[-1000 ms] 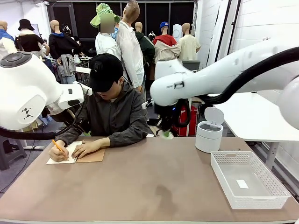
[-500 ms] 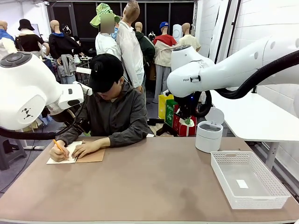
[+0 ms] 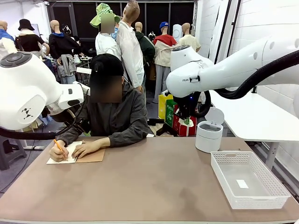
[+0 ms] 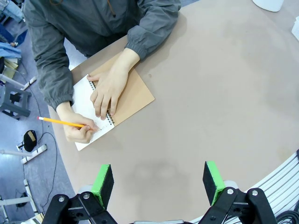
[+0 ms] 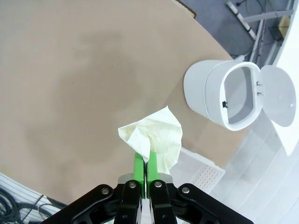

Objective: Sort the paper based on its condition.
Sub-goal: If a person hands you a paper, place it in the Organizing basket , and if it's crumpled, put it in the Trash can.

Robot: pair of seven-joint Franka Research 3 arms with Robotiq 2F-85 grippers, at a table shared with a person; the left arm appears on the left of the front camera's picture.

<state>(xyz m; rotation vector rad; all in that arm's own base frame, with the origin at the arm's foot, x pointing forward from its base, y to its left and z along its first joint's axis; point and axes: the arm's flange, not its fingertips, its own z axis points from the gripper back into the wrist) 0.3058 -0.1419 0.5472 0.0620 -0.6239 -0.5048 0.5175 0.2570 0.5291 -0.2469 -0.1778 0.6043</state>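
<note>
- The right gripper (image 3: 188, 122) has swung from above mid-table toward the far right over the last second. It then stopped, and its position matches half a second ago.
- Its jaws are pinched together on a crumpled paper wad (image 5: 156, 135) (the green pads meet through the paper in the right wrist view). The wad hangs in the air, off the table (image 3: 154, 186).
- The wad now sits just left of the white bin (image 3: 209, 135), whose lid is flipped open. In the right wrist view the wad is over tabletop beside the bin, not yet over the mouth.
- What this means: the carry looks nearly done. A crumpled piece probably belongs in the bin, so what's likely left is a short shift right over the opening and then a release.
- The white basket (image 3: 250, 184) at the near right has one small flat white piece on its floor (a label or paper, can't tell).
- The left gripper (image 4: 159, 179) has its jaws wide apart with nothing between them, high above the near-left table. The left arm looks unmoved in the front view.
- The person at the far left is writing in a spiral notebook (image 4: 117, 105) with a pencil (image 4: 60, 122), in the same pose throughout.
</note>
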